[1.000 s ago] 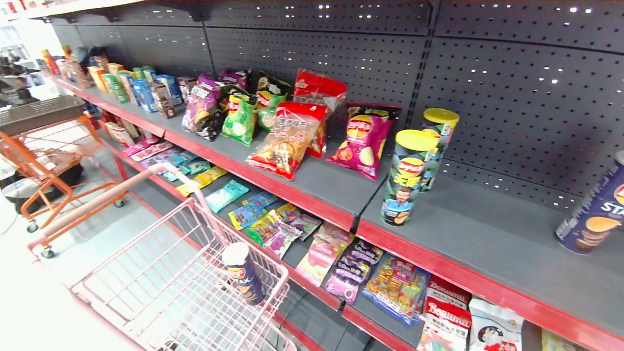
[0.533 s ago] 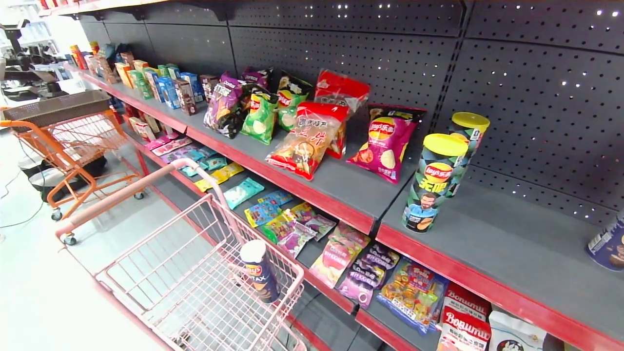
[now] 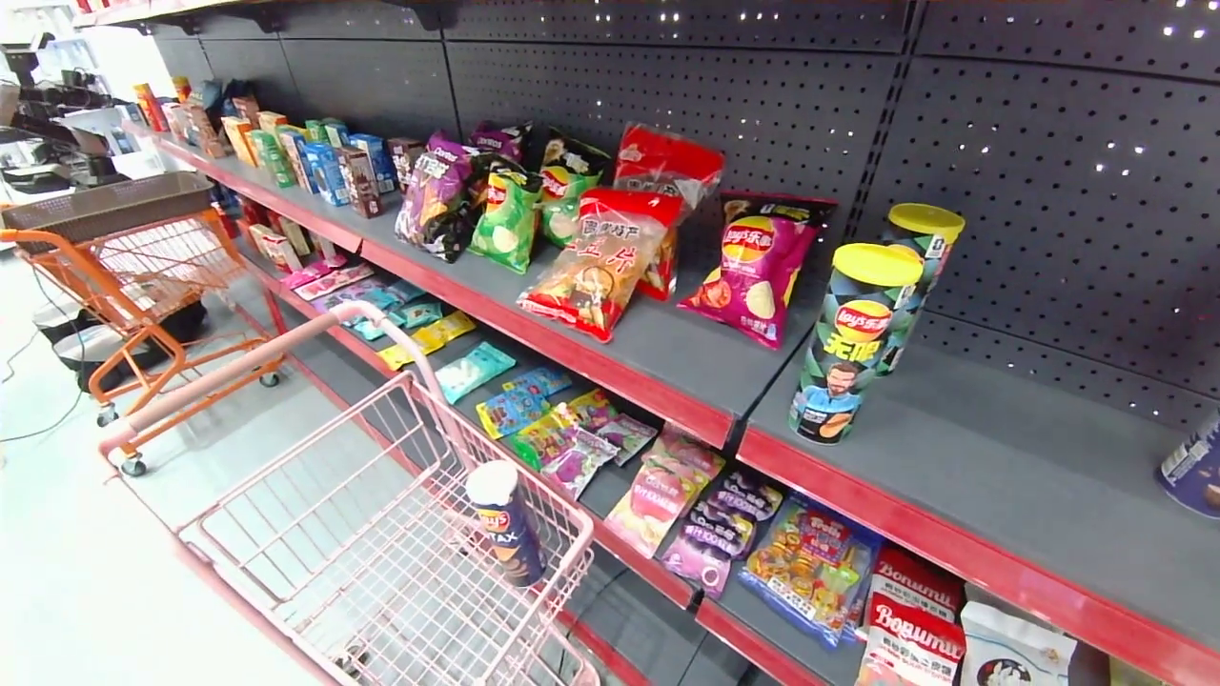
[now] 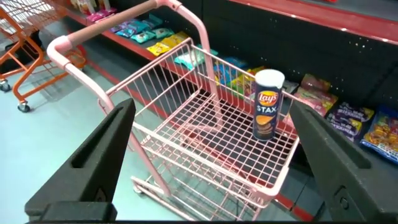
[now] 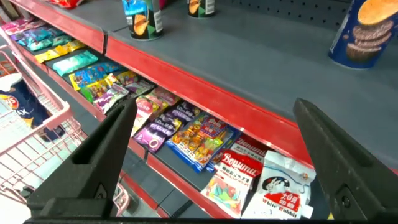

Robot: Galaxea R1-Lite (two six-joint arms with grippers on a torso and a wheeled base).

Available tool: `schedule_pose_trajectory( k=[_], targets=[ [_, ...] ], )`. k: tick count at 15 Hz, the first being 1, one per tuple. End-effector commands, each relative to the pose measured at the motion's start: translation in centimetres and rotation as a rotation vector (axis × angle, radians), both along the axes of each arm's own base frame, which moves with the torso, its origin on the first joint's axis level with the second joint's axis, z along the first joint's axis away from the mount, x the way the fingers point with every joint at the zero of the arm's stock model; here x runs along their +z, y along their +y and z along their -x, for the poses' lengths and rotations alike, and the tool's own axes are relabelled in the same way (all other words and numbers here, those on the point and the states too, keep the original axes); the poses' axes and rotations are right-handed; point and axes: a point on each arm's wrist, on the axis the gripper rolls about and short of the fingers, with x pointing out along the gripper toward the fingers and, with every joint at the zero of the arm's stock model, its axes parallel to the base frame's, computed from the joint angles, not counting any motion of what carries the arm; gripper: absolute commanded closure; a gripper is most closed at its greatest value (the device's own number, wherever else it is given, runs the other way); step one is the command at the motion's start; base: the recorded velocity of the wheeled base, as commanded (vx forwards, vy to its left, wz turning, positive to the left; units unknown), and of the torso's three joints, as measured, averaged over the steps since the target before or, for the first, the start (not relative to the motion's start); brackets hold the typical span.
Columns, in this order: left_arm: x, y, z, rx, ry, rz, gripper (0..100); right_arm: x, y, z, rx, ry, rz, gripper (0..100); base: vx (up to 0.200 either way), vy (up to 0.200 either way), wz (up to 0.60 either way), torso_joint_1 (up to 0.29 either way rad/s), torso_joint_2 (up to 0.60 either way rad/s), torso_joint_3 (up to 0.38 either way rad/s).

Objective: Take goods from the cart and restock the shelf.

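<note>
The can (image 3: 505,526) of chips, dark blue with a white lid, stood upright in the pink cart (image 3: 238,373), in the basket corner nearest the shelf (image 3: 963,467). The left gripper (image 4: 211,112) hung above the cart with its fingers (image 4: 93,162) spread wide and nothing between them. From the left wrist the can showed in the gap between them, nearer one finger, but lower down in the basket and clear of both. The right gripper (image 5: 214,109) hung in front of the shelf's red edge, its fingers likewise apart and empty, well away from the can.

The can's lower half was in plain sight of the head camera. At the edge of the right wrist view a dark blue shape behind pink wire was probably the same can, though too little showed to be sure.

On the shelf two yellow-lidded cans (image 3: 848,353) stood upright, one behind the other, just beside a row of chip bags (image 3: 753,276). Well apart from them stood another blue can (image 3: 1191,467), cut off by the picture's edge. Flat packets (image 3: 658,491) lay on the lower shelf, some tucked under the upper board. An orange cart (image 3: 143,276) stood beyond the pink one.
</note>
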Motion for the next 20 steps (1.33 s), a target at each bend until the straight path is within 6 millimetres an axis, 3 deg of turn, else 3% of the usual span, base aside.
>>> schedule_pose_trajectory(
  k=[1,13,20],
  targets=[
    [0.01,0.00,-0.01,0.001,0.000,0.000,0,0.01,0.00,-0.01,-0.002,0.001,0.000,0,0.000,0.000,0.00,-0.144,0.34,0.193],
    [0.01,0.00,-0.01,0.001,0.000,0.000,0,0.01,0.00,-0.01,0.000,0.001,0.000,0,0.000,0.000,0.00,-0.146,0.36,0.207],
    [0.01,0.00,-0.01,0.001,0.000,0.000,0,0.01,0.00,-0.01,0.000,0.001,0.000,0,0.000,0.000,0.00,-0.185,0.49,0.310]
  ],
)
